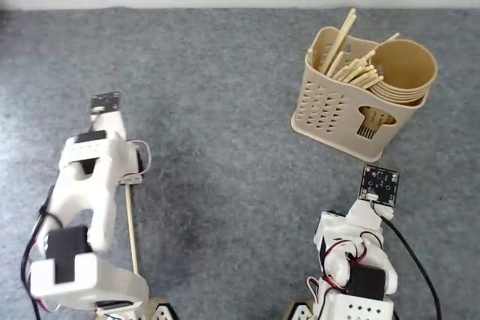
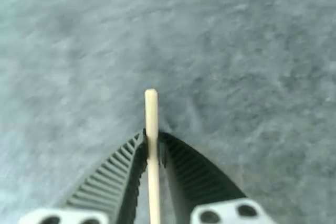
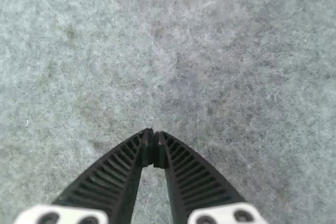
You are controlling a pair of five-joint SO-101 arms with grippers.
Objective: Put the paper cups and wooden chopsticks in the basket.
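Grey carpeted table (image 1: 217,95) — beige slotted basket (image 1: 330,110) upright on its far right part.

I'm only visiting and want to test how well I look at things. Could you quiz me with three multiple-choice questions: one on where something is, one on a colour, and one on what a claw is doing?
1. Where are the paper cups?
A. Stacked in the basket
B. Lined up on a shelf
C. Held by a person

2. What colour is the basket?
A. Red
B. Beige
C. Blue

3. What is the left gripper doing?
A. Standing open and empty
B. Shut on a cup
C. Shut on a wooden chopstick

Answers: 1 A, the high view shows the cups nested in one end of the basket. 2 B, its perforated walls are pale beige. 3 C, the left wrist view shows the stick clamped in it.
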